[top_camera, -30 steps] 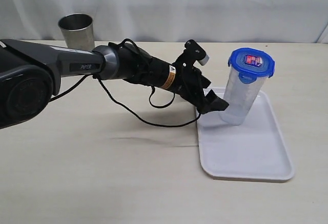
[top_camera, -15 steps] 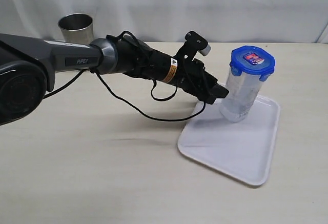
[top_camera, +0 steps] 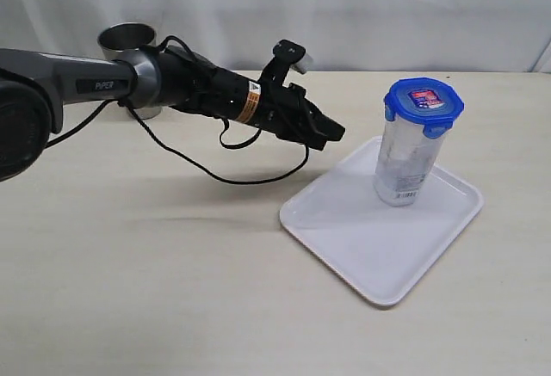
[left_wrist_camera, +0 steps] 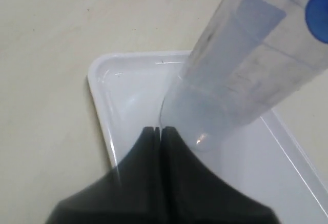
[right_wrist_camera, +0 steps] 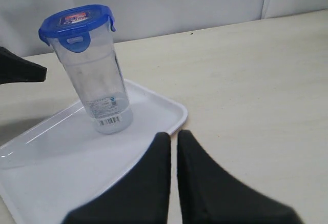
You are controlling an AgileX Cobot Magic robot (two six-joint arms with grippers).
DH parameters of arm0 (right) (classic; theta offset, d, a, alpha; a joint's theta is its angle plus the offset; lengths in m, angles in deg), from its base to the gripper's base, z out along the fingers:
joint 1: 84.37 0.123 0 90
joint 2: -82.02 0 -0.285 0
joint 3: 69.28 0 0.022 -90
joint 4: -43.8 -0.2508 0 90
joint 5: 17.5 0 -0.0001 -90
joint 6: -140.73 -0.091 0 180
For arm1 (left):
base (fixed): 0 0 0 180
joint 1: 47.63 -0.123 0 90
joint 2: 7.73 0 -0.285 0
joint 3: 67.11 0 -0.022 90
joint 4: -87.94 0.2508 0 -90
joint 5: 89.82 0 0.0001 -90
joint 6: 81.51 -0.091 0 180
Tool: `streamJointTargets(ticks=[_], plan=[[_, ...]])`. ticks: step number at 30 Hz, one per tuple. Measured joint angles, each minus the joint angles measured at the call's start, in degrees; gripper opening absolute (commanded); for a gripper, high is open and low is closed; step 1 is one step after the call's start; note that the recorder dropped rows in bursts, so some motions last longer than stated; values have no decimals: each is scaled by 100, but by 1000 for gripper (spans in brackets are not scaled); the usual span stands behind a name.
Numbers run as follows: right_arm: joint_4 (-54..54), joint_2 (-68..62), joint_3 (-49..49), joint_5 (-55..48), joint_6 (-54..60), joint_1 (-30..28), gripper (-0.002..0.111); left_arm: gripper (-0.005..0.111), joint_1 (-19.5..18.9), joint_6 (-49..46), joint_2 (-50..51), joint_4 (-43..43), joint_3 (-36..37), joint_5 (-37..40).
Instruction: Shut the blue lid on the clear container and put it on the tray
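The clear container (top_camera: 405, 159) stands upright on the white tray (top_camera: 344, 231), and the blue lid (top_camera: 424, 101) sits on its mouth. My left gripper (top_camera: 336, 132) is shut and holds nothing. It hovers just left of the tray's far corner, apart from the container. In the left wrist view its tips (left_wrist_camera: 158, 129) meet over the tray (left_wrist_camera: 98, 90), close to the foot of the container (left_wrist_camera: 241, 75). My right gripper (right_wrist_camera: 173, 134) is shut on nothing, near the tray's edge (right_wrist_camera: 177, 112). From there the container (right_wrist_camera: 100, 85) and the lid (right_wrist_camera: 74, 19) show beyond it.
A grey steel tumbler (top_camera: 126, 40) stands at the back left, behind the left arm. A black cable (top_camera: 225, 176) loops down from that arm to the table. A white curtain closes off the back of the beige table (top_camera: 138, 273).
The left gripper shut and drew back to the left and upward, away from the container. The tray swung round and slid left. The container stayed upright.
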Motion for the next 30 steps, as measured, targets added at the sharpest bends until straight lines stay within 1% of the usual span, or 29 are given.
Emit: streamJointTargets(ticks=[1,3,5,8,10,13,18,20,23,25,28,30], plan=[[0,0,0,0,0,0,5,0,0,0,-14,11,0,32],[0,0,0,0,0,0,5,0,10,13,-169,22,0,357],[0,0,0,0,0,0,5,0,10,25,-532,22,13,1050],[0,0,0,0,0,0,5,0,33,25,-940,22,192,1708],[0,0,0,0,0,0,5,0,58,-96,-1421,12,621,2552],[0,0,0,0,0,0,5,0,69,-328,-1996,12,1466,3995],[0,0,0,0,0,0,5,0,69,-839,-2503,12,2550,6087],[0,0,0,0,0,0,5,0,69,-1217,-2615,1,2912,6695],[0,0,0,0,0,0,5,0,69,-2014,-2683,-49,3307,7071],[0,0,0,0,0,0,5,0,69,-2565,-2691,-274,3508,7031],[0,0,0,0,0,0,5,0,69,-3403,-2691,-770,3841,6521],[0,0,0,0,0,0,5,0,69,-3765,-2691,-964,4075,6098]])
